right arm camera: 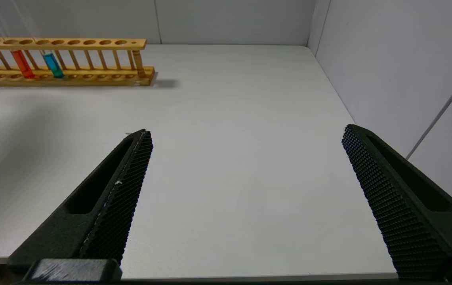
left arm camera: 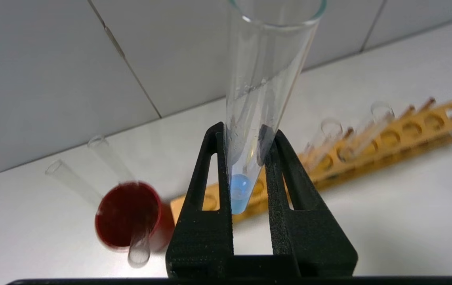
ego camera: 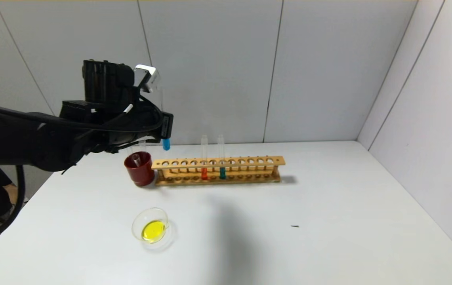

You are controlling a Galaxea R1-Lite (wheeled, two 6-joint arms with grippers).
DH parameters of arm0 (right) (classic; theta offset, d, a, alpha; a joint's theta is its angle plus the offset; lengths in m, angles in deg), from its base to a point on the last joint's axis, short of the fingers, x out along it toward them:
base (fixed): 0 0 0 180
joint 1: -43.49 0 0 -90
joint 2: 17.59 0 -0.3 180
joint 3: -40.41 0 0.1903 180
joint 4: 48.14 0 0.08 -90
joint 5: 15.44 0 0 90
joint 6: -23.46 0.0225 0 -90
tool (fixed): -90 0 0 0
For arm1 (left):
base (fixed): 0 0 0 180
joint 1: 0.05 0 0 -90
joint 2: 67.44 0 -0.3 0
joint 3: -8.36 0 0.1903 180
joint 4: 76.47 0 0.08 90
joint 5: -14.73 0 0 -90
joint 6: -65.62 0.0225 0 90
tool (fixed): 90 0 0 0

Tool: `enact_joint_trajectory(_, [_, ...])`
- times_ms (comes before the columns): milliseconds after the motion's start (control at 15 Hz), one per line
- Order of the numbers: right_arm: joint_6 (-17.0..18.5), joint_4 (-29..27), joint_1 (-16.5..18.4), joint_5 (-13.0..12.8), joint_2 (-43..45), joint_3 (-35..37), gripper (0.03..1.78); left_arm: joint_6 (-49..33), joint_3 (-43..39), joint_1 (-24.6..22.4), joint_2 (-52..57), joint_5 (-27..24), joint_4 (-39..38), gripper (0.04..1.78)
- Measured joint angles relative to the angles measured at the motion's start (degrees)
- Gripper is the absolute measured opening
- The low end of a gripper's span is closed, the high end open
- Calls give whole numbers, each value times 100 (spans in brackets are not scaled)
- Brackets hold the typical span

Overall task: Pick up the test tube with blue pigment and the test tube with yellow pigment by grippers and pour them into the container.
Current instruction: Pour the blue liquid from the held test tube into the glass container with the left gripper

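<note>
My left gripper point(ego camera: 166, 126) is shut on the test tube with blue pigment point(ego camera: 166, 144), holding it upright in the air above the left end of the wooden rack. In the left wrist view the tube point(left arm camera: 265, 79) sits between the black fingers point(left arm camera: 210, 170), with blue liquid at its round end. The container point(ego camera: 136, 226), a clear glass dish, stands on the table in front of the red cup and holds yellow liquid. No tube with yellow liquid is in view. My right gripper point(right arm camera: 246, 130) is open and empty over bare table.
A dark red cup point(ego camera: 140, 170) with empty clear tubes point(left arm camera: 138, 241) stands at the rack's left end. The wooden rack point(ego camera: 249, 161) holds an orange-liquid tube point(ego camera: 204, 173) and a teal-liquid tube point(ego camera: 222, 172). Grey walls close the table's back and right sides.
</note>
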Motion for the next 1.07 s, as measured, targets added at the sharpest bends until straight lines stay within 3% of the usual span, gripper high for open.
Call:
enact_joint_trajectory(333, [0, 2, 0, 0, 0, 0, 175, 193, -946, -190, 1083, -24, 480, 30])
enact_joint_trajectory(533, [1, 2, 0, 0, 0, 0, 175, 302, -1710, -549, 1599, -28, 458, 30])
enact_joint_trajectory(667, [0, 2, 0, 0, 0, 0, 175, 801, -2244, -885, 1926, -171, 455, 30])
enact_joint_trajectory(1067, [0, 2, 0, 0, 0, 0, 175, 3111, -2922, -1827, 2525, -1776, 474, 30])
